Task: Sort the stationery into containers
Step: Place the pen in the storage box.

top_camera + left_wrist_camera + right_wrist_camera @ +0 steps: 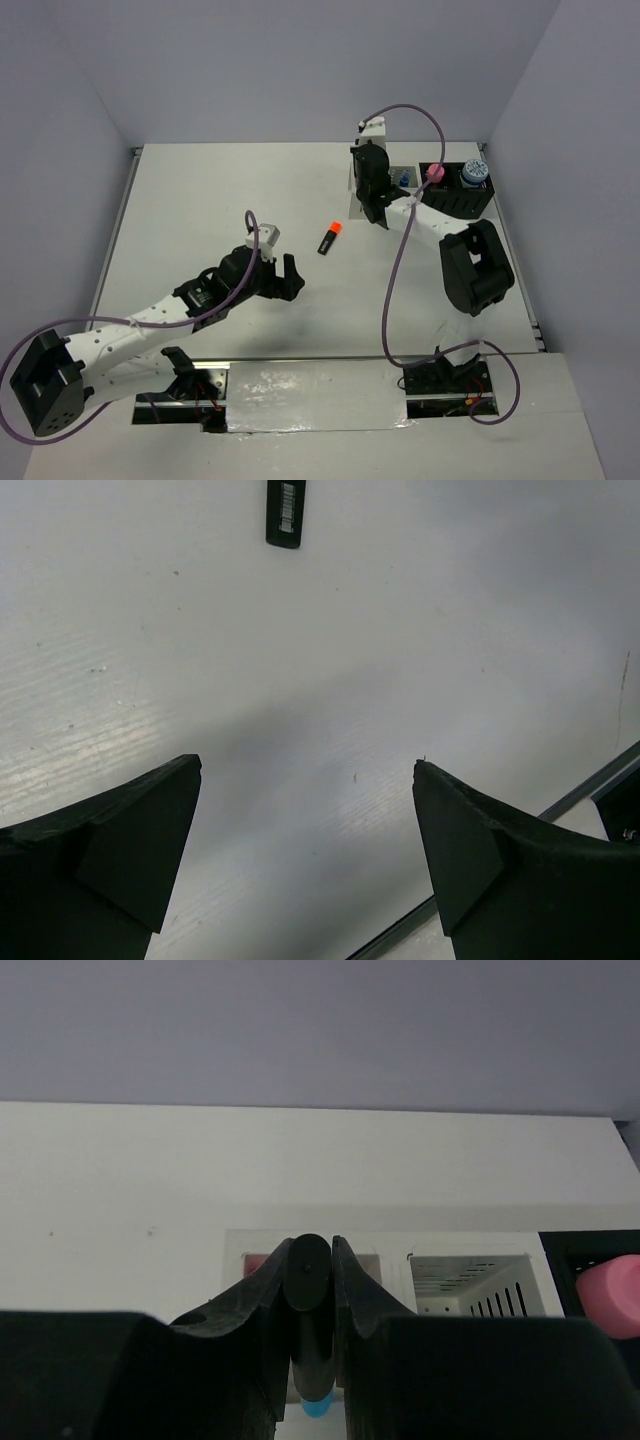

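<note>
Nearest, the left end effector [306,770] hovers over the bare surface [450,630], its two fingers spread wide with nothing between them. Just beyond it, one orange-capped highlighter [329,238] lies flat on the surface. Farther on, the right end effector [311,1250] is clamped tight on one black highlighter [310,1305], its blue cap pointing down, at a white container [232,1250]. A second white container [470,1280] stands just beside it. Next to these, two black containers [450,205] hold one pink-capped bottle [434,173] and one blue roll [473,172].

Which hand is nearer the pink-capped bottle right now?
Right. The right hand is just left of the pink-capped bottle; the left hand is far off, near mid-table.
</note>
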You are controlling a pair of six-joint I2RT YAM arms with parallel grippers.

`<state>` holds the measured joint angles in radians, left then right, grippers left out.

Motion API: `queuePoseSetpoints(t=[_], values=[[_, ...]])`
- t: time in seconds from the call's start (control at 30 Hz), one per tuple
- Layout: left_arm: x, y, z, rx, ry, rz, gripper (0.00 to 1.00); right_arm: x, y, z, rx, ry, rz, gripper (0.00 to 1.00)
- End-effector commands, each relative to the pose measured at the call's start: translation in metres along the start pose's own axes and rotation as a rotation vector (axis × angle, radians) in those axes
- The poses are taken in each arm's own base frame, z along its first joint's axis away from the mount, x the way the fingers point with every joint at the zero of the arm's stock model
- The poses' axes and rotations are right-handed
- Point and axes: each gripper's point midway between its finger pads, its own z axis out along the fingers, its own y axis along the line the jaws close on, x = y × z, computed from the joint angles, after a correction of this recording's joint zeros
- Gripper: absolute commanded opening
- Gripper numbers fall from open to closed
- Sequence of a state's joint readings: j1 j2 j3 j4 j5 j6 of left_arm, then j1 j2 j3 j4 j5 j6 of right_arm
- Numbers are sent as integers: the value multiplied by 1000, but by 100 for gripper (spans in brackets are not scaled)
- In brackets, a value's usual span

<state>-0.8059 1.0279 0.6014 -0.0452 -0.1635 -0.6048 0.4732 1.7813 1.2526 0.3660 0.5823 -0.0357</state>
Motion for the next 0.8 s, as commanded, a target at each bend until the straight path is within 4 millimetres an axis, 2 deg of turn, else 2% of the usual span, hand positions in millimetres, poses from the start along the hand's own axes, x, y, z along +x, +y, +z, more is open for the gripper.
queuePoseSetpoints(t=[0.0,0.1,0.2,0.23,0.27,0.33,0.4,0.43,0.53,0.6,0.63,0.67,0.7,0.73,0.77], values=[[-3,-6,0,46,-40,11,99,-52,-10,10,60,-136,22,0],[1,-6,2,53,-37,7,99,-36,-6,16,39,-103,25,4],[2,-7,5,59,-32,9,99,-17,-5,22,30,-66,20,17],[1,-8,6,60,-31,13,99,-12,-7,23,32,-51,24,44],[2,-8,8,58,-24,16,99,-9,-7,23,30,-49,32,64],[2,-7,9,53,-18,18,99,-2,-10,21,34,-44,53,84],[-1,-7,11,41,-22,21,99,-4,-12,18,31,-50,70,88],[-2,-7,12,38,-23,31,99,-3,-13,16,28,-49,71,94],[-18,-12,18,26,-44,48,99,-11,-16,8,19,-58,107,95],[-21,-12,30,14,-35,72,99,-31,-22,-4,18,-82,158,95],[-22,-16,35,29,-27,87,99,-25,-22,-11,7,-50,162,95],[-26,-19,49,23,-11,103,99,-46,-30,-26,-3,-76,206,95],[-29,-21,57,24,0,131,99,-52,-29,-36,-28,-75,262,96],[-44,-35,64,63,-10,142,99,-39,-25,-47,-77,-19,261,95],[-35,-30,82,51,39,157,99,-58,-30,-67,-105,-38,305,95]])
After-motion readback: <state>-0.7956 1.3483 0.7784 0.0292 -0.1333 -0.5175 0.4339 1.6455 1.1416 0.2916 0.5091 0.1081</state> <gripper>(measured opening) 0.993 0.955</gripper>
